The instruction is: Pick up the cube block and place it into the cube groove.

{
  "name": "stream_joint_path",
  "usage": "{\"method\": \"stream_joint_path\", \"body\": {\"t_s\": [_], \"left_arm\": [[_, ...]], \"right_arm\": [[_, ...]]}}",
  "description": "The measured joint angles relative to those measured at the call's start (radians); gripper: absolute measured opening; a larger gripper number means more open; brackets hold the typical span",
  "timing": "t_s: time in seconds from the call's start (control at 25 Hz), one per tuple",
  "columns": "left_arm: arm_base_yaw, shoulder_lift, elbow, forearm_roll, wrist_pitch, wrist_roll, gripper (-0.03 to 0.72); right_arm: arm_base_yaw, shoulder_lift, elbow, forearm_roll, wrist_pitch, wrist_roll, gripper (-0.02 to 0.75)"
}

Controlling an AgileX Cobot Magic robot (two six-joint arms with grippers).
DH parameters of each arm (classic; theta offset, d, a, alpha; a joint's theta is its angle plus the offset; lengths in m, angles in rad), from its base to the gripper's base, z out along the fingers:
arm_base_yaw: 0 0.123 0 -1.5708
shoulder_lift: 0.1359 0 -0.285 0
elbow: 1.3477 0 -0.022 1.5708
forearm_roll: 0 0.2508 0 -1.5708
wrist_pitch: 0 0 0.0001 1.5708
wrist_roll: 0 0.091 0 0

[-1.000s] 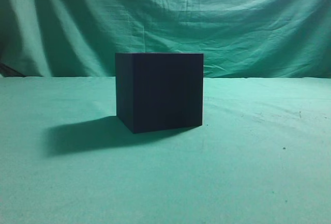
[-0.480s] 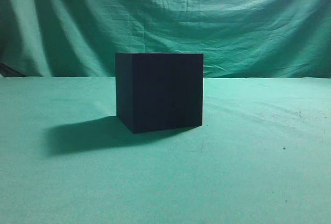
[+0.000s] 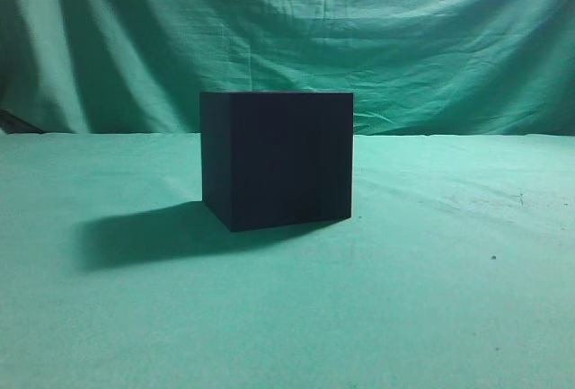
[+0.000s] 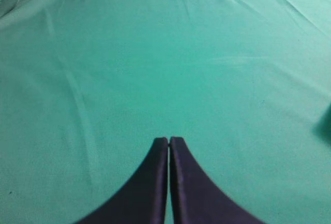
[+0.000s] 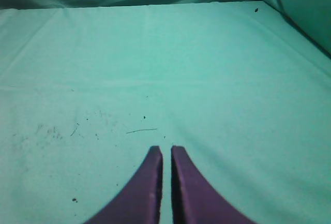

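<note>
The cube groove [image 3: 277, 158], a large near-black box with plain sides, stands in the middle of the green cloth table in the exterior view. The small purple cube block is out of view in every frame. My left gripper [image 4: 169, 140] is shut and empty above bare green cloth. My right gripper [image 5: 166, 150] is shut and empty, with a thin gap between its fingers, above bare cloth with small dark specks. Neither gripper nor arm shows in the exterior view.
A green cloth covers the table [image 3: 431, 299] and hangs as a backdrop [image 3: 359, 39] behind it. The box casts a shadow to its left [image 3: 144, 236]. A dark blurred edge shows at the right border of the left wrist view [image 4: 327, 125].
</note>
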Motion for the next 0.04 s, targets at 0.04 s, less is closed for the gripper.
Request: {"method": "stream_joint_path", "body": {"t_s": [0.04], "left_arm": [[0.000,0.000,0.000,0.000,0.000,0.000,0.000]], "right_arm": [[0.000,0.000,0.000,0.000,0.000,0.000,0.000]]}}
